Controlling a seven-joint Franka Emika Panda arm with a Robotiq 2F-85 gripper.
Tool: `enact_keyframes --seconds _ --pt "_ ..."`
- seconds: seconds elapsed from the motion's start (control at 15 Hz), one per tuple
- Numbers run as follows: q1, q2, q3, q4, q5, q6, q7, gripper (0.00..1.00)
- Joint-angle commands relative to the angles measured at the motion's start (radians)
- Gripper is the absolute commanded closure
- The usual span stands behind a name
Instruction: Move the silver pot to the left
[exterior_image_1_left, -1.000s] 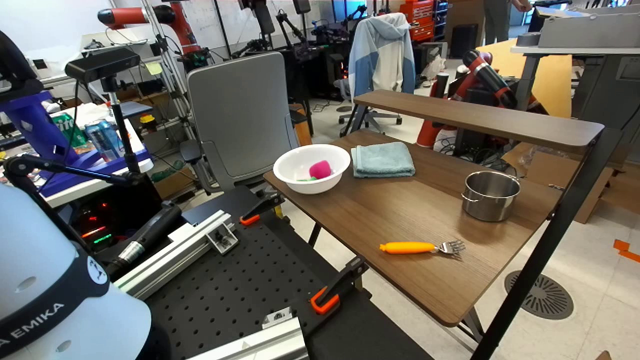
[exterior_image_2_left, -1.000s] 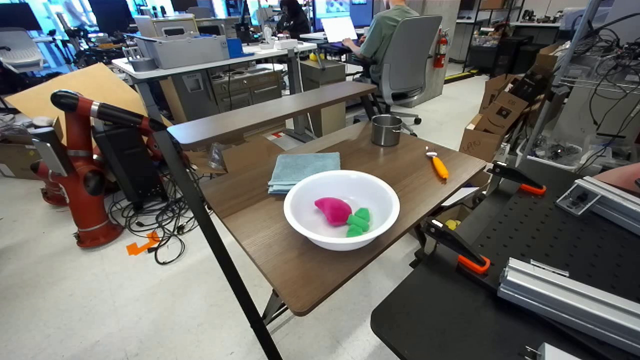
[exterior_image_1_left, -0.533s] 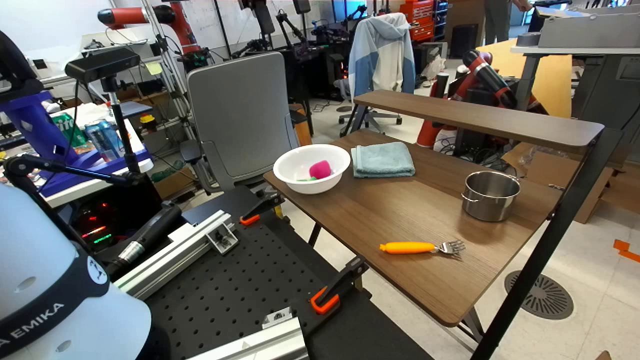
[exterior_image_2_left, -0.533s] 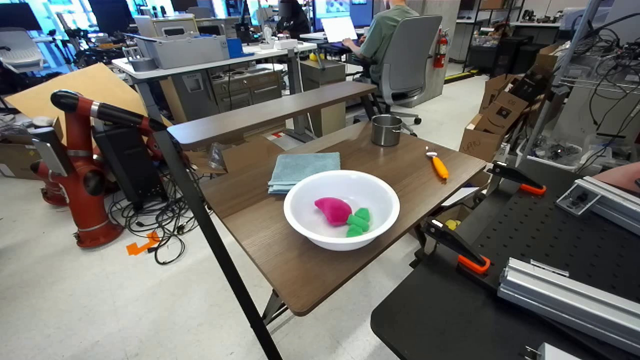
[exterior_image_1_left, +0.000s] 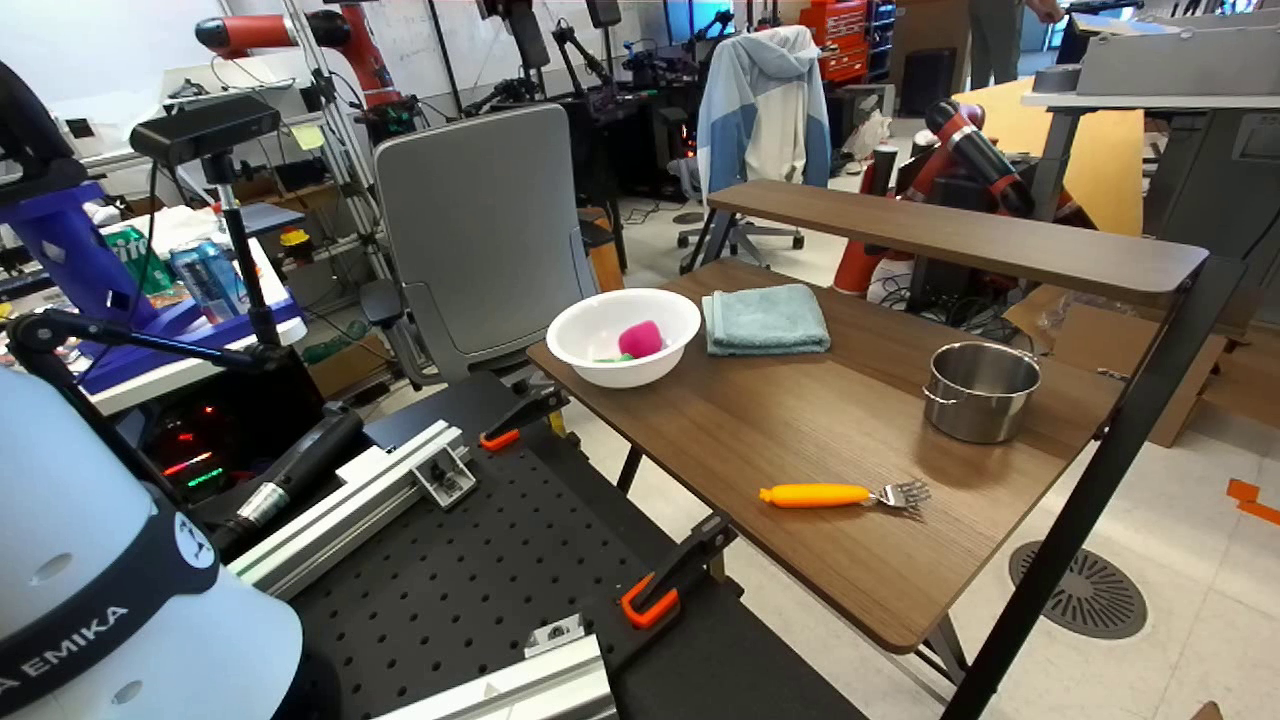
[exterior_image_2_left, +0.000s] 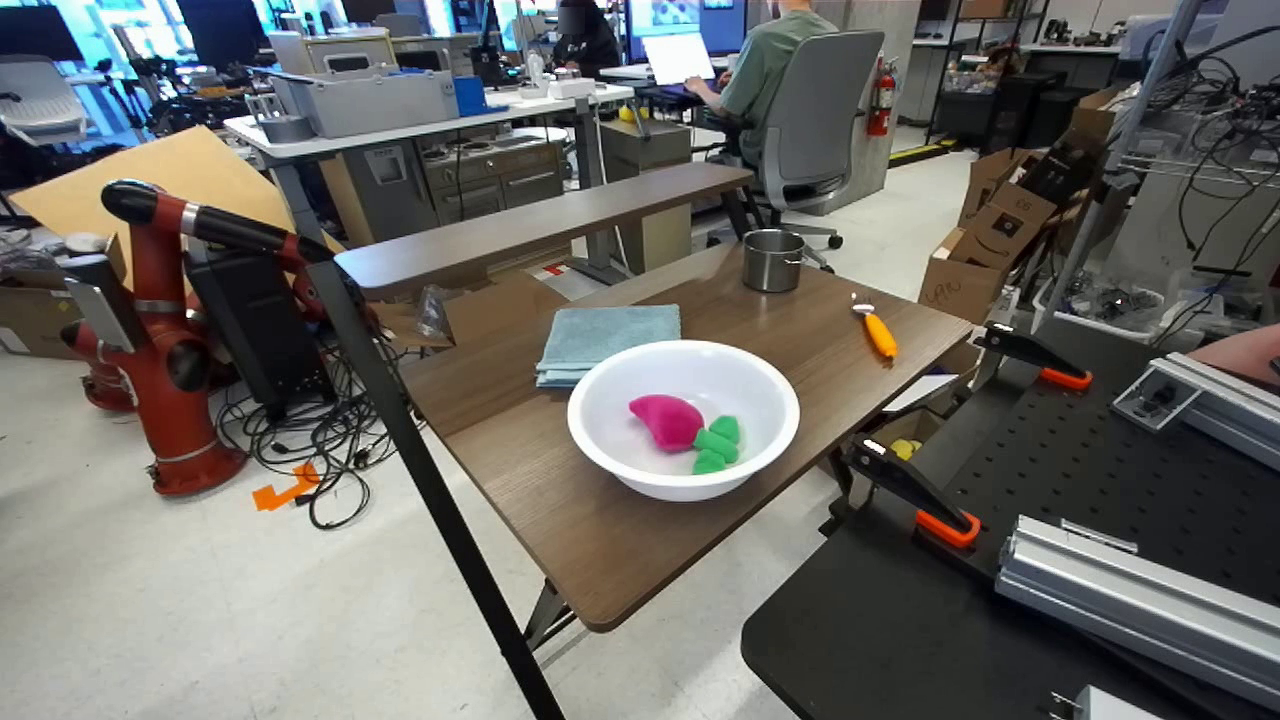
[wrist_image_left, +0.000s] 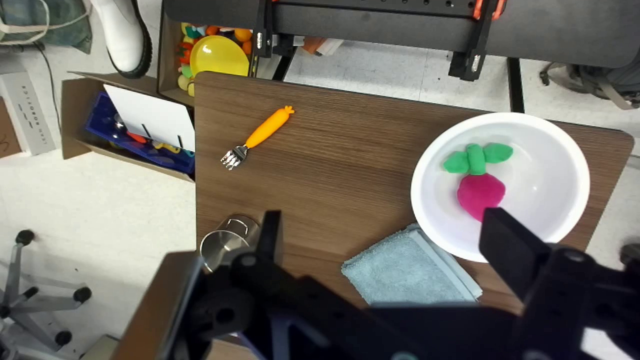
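In an exterior view the pot (exterior_image_1_left: 981, 398) is standing upright on the table (exterior_image_1_left: 810, 425), well apart from the towel (exterior_image_1_left: 767, 322), not shifting over the last second. In an exterior view the fork (exterior_image_2_left: 879, 335) is lying near the pot (exterior_image_2_left: 772, 264), both staying put, so the move left is apparently still awaiting its start. In the wrist view the gripper (wrist_image_left: 385, 230) is hovering over the table, fingers (wrist_image_left: 270, 234) standing wide apart, gripping nothing; the pot is showing outside them, probably demanding a sideways approach

This is a robotics lab: a red robot arm (exterior_image_2_left: 160, 335) stands beside loose cables (exterior_image_2_left: 290, 425), metal rails (exterior_image_1_left: 350, 520) lie on a perforated plate (exterior_image_1_left: 440, 590), and lit screens (exterior_image_2_left: 668, 14) show behind.
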Motion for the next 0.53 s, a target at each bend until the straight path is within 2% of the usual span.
enact_keyframes --seconds 0.0,0.2,0.47 --pt "0.022 0.003 -0.019 0.002 -0.010 -0.004 0.009 0.00" --pt "-0.005 0.020 -0.027 -0.019 -0.060 0.049 0.027 0.00" --pt "-0.047 0.100 -0.116 -0.046 -0.128 0.195 -0.049 0.00"
